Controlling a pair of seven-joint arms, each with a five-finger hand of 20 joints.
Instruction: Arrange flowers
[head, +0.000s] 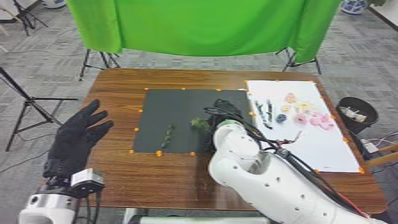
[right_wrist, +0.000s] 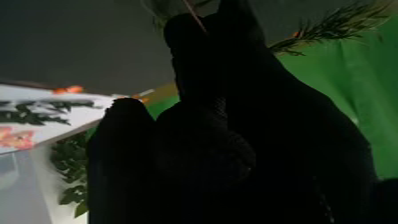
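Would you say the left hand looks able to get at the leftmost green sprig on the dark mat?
Probably yes: the left hand is open beside the dark mat, nothing stands between it and the green sprig, and the right hand is on the sprig's other side.

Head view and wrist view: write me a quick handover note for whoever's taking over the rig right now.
Left hand: open, at the table's left side.
Right hand: over the dark mat, pinching a thin stem.
Done: a green sprig lies on the mat.
Left: place the stem; pink flowers and leafy sprigs are on the white sheet, probably next.
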